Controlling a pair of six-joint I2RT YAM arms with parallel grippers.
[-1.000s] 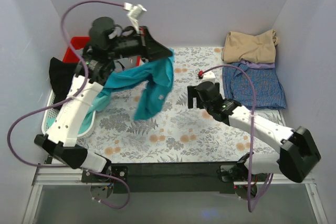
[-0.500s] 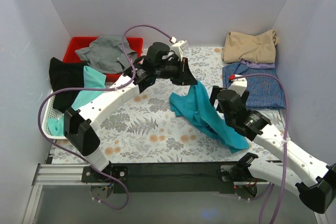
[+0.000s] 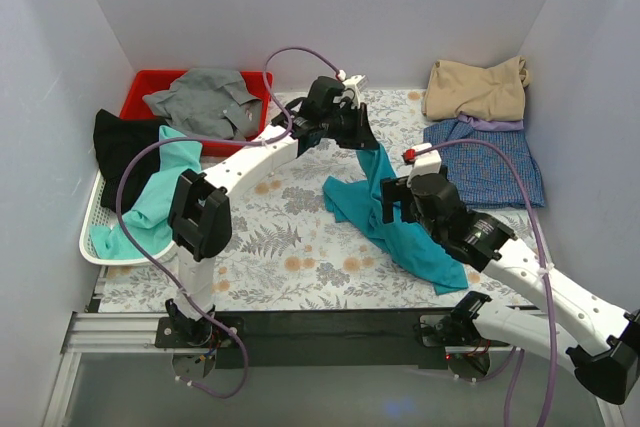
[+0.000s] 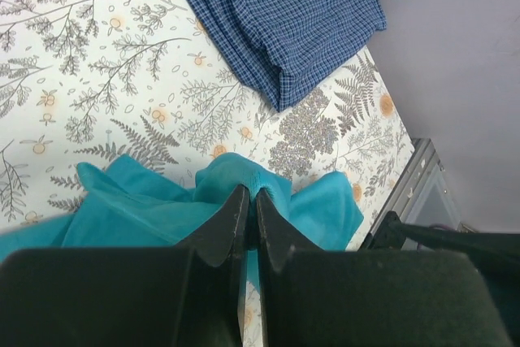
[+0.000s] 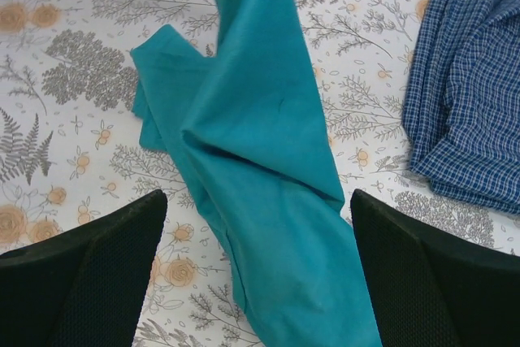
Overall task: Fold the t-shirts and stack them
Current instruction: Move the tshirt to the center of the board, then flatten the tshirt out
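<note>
The teal-blue t-shirt (image 3: 400,227) lies crumpled on the flowered table, with one end lifted. My left gripper (image 3: 366,140) is shut on that raised end, and the left wrist view shows the fingertips pinching a teal fold (image 4: 244,178). My right gripper (image 3: 393,202) is wide open just above the middle of the shirt. In the right wrist view the teal cloth (image 5: 268,201) lies between its spread fingers (image 5: 81,282), untouched. A folded blue-purple checked shirt (image 3: 485,162) lies at the right, with a tan shirt (image 3: 475,87) behind it.
A red bin (image 3: 150,82) at the back left holds a grey shirt (image 3: 205,99). A white basket (image 3: 95,242) at the left edge holds a black shirt (image 3: 120,142) and a mint-green one (image 3: 150,202). White walls close in the back and sides.
My left gripper has carried the teal shirt further right and down onto the table. My right gripper has risen a little over the shirt.
</note>
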